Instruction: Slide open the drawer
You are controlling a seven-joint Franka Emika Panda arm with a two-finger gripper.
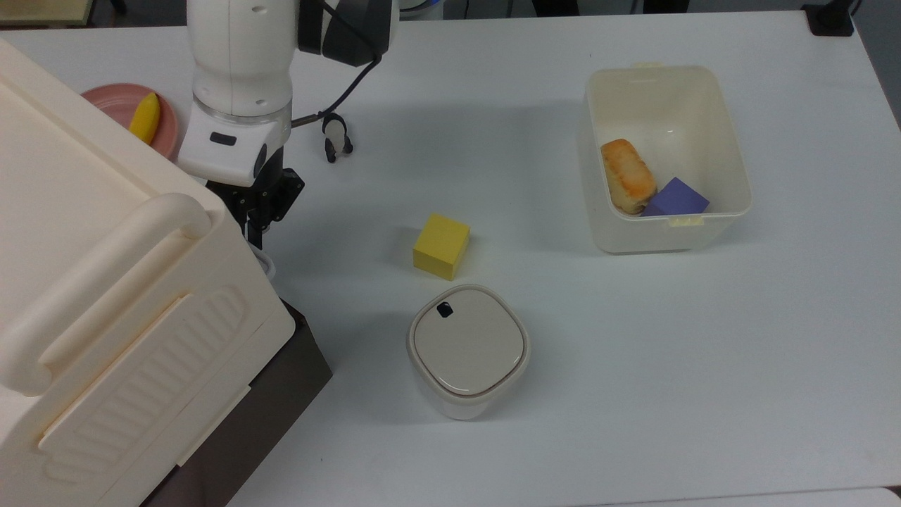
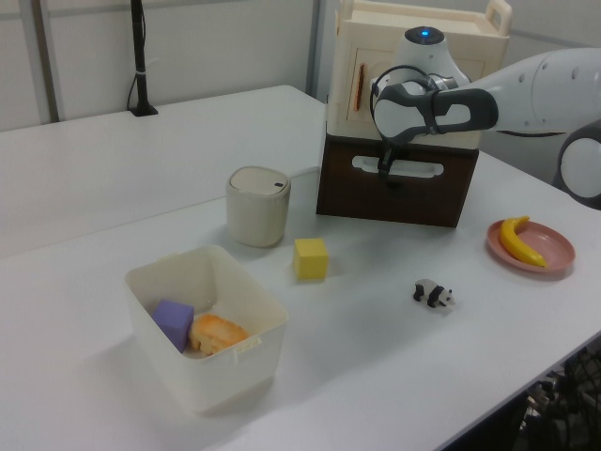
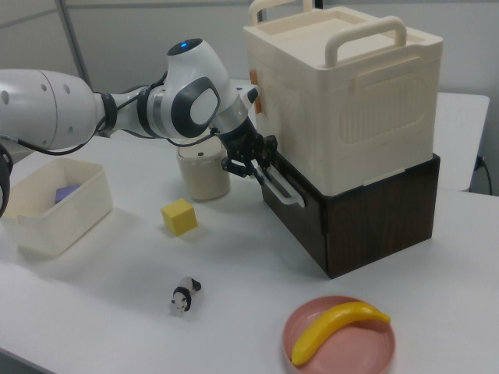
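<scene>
Plainly, the opening itself has not started: the big cream cabinet (image 3: 351, 93) sits on top of the dark-brown drawer (image 3: 366, 214), and in the right view the drawer's front face lies flush with the box around it, with no gap showing. The drawer stands at the top view's left edge, under the cabinet, and at the back of the table (image 1: 633, 352) in the left view, where its dark front (image 2: 394, 193) faces the camera. The arm (image 3: 93, 109) reaches across to that front, and the gripper (image 3: 261, 167) is right at the thin white handle (image 3: 284, 189), its fingers apparently drawn together around the loop near its upper end; whether they truly pinch it or just touch it cannot be settled from these views. So the reach seems done and the grasp looks made or nearly made, while the whole pull outward is left. The rest of the table plays no part: the open bin (image 1: 665, 158), the lidded pot (image 1: 468, 350), the pink plate (image 3: 339, 339) with its banana (image 3: 335, 327), the yellow block (image 1: 441, 246) and the little panda (image 3: 183, 294) all lie well apart from the drawer's path, as far as one can judge.
</scene>
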